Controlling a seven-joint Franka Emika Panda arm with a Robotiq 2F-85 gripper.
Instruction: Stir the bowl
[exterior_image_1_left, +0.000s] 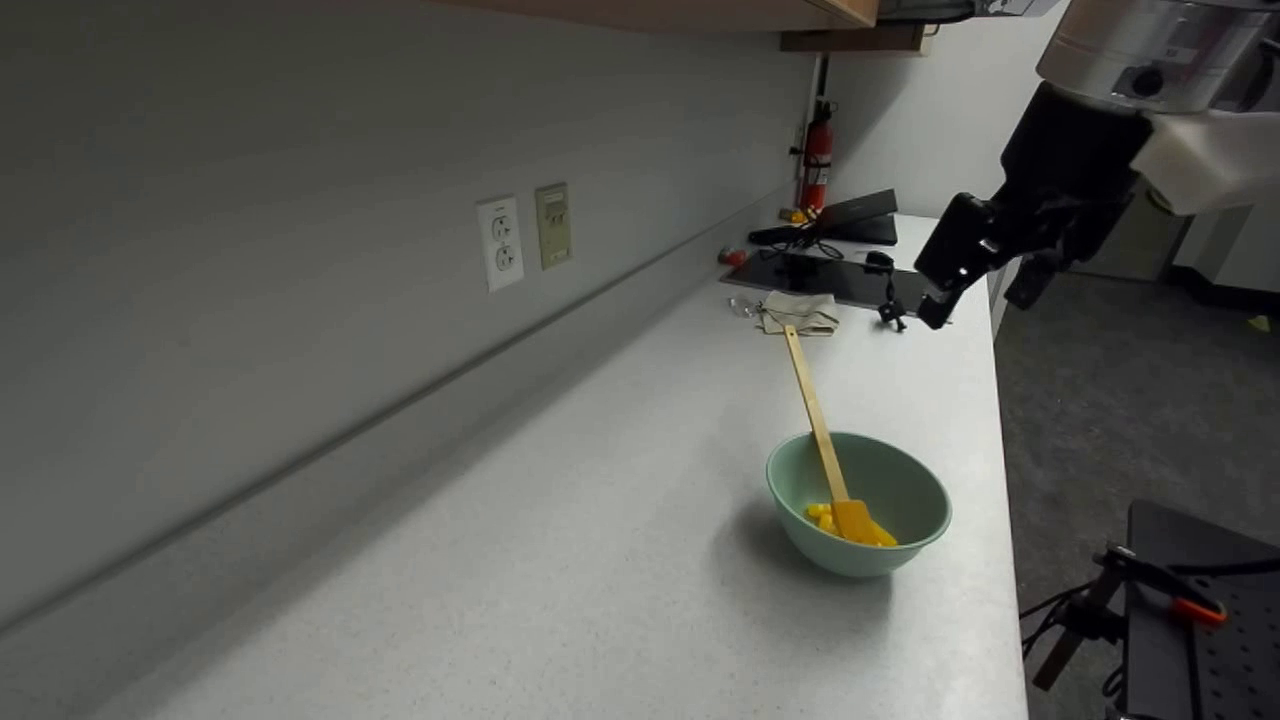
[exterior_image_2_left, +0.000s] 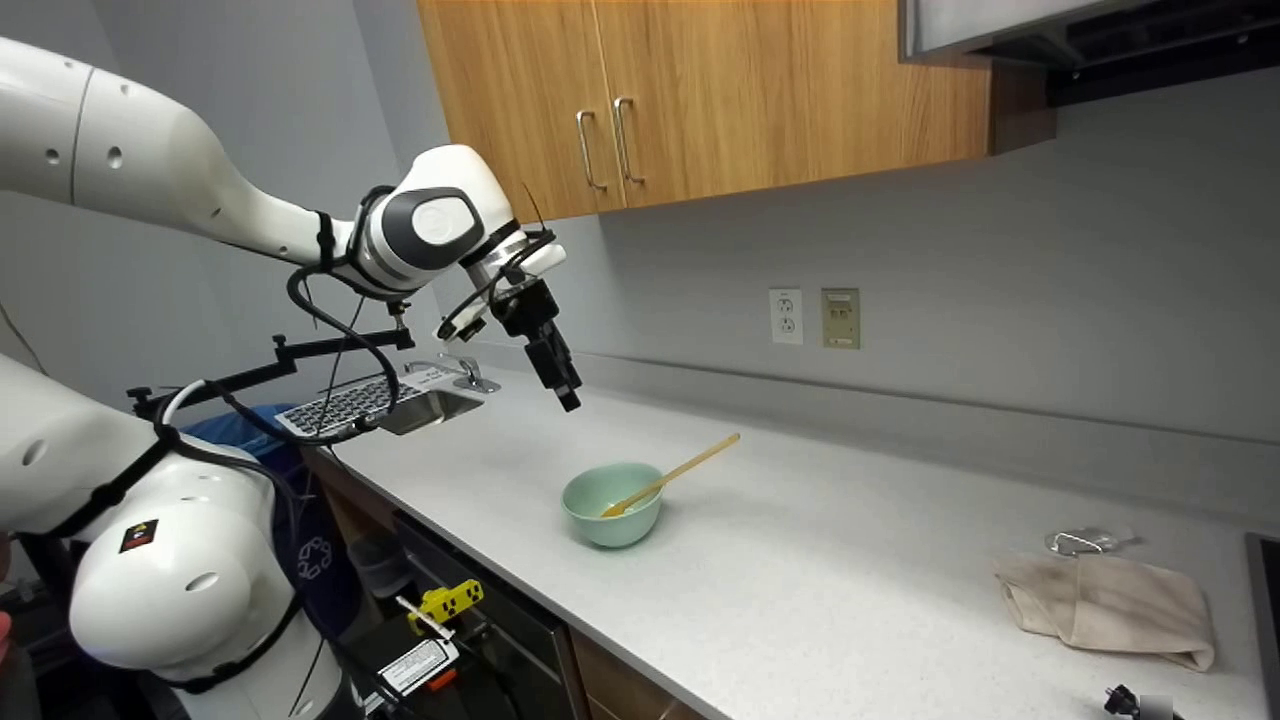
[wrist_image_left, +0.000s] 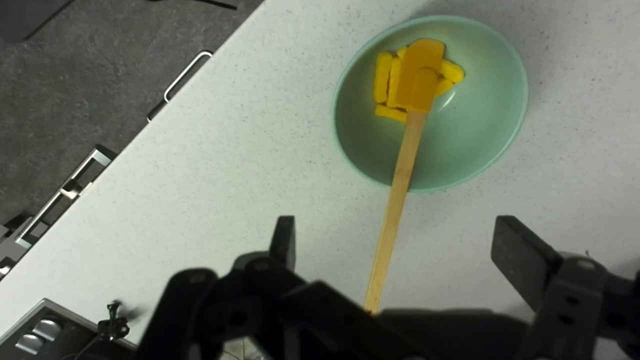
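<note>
Speckled white countertop (wrist_image_left: 225, 165) runs beside a plain grey wall (exterior_image_1_left: 300, 250). Closest in the wrist view, the gripper (wrist_image_left: 400, 245) has its jaws spread wide. Lower, and apart from it, the mint-green bowl (wrist_image_left: 480, 130) stands upright on the countertop, with yellow pieces (wrist_image_left: 381, 77) inside and a spatula (wrist_image_left: 403, 175) whose orange head lies on them, its wooden handle slanting out over the rim. Farther along in an exterior view come a folded beige cloth (exterior_image_1_left: 800, 313), a black cooktop (exterior_image_1_left: 845, 285) and, at the far end, a red fire extinguisher (exterior_image_1_left: 818, 160)
</note>
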